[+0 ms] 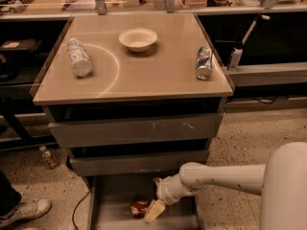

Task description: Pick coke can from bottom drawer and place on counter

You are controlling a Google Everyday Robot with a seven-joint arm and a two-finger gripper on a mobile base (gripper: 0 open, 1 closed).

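The coke can lies on its side on the floor of the open bottom drawer, near its front. My gripper reaches down into the drawer from the right, its pale fingertip right beside the can on the can's right. The white arm comes in from the lower right. The beige counter with its pale arc mark is above the drawers.
On the counter lie a clear plastic bottle at left, a white bowl at the back middle and a blue-and-silver can at right. A scratched grey drawer front is above. A small bottle and a shoe are on the floor at left.
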